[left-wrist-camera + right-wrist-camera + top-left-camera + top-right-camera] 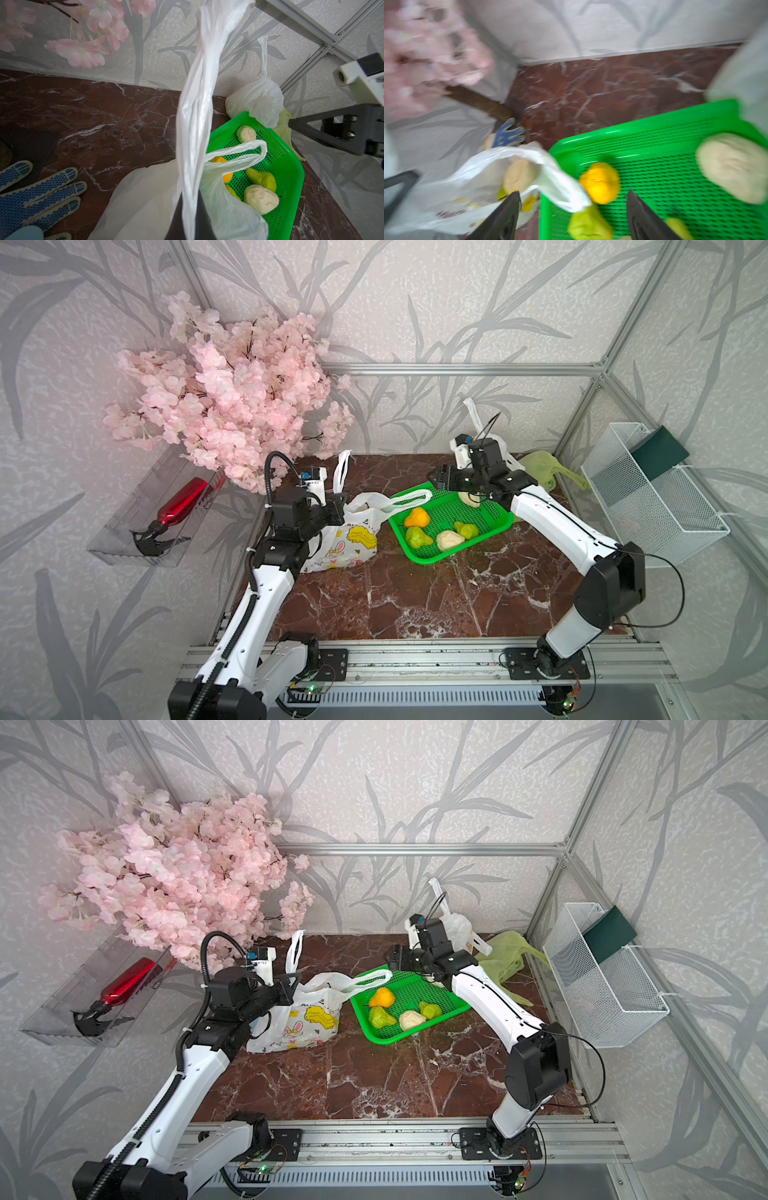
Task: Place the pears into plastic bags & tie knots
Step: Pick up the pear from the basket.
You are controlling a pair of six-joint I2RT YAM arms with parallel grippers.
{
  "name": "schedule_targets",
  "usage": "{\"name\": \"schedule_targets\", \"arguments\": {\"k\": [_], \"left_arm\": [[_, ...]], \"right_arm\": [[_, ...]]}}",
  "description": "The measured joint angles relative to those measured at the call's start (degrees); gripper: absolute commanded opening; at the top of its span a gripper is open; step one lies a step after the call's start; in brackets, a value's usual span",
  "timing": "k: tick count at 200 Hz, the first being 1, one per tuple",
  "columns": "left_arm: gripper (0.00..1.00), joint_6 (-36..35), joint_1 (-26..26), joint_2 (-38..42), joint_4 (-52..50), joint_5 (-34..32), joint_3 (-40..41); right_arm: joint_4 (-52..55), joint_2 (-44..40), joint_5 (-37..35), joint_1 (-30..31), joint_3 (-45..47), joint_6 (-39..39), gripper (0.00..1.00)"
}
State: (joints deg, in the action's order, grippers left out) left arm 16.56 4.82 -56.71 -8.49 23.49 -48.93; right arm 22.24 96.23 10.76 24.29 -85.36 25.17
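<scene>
The left jaws pinch one handle (343, 468) of the rabbit-print bag (353, 543) and hold it upright. The bag stands on the bench (415, 605), just left of the green basket (432, 558). Its other handle (409, 497) drapes over the basket's rim. A cream pear (520, 176) shows inside the bag. The right jaws are spread and empty, above the basket's far left corner. In the basket lie an orange pear (417, 517), two green pears (417, 537) and (466, 529), and two cream pears (449, 540) and (246, 134). Behind the basket stands a tied white bag (457, 928), with a yellow-green bag (544, 468) beside it.
</scene>
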Motion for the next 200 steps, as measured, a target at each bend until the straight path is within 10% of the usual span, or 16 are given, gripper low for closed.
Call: {"name": "schedule_targets", "arguments": {"k": [33,145,200], "left_arm": [[0.0,0.0,0.1,-0.8,0.0,1.4,-0.7],[0.0,0.3,0.1,-0.5,-0.2,2.1,-1.0],[0.0,-0.1,0.1,0.5,-0.9,2.1,-1.0]], "right_arm": [[3.9,6.7,-5.0,-4.3,1.1,-2.5,0.82],[-1.4,20.9,-3.2,9.0,-0.1,7.7,0.82],[-5.6,21.7,-2.9,8.8,1.2,8.8,0.53]]}}
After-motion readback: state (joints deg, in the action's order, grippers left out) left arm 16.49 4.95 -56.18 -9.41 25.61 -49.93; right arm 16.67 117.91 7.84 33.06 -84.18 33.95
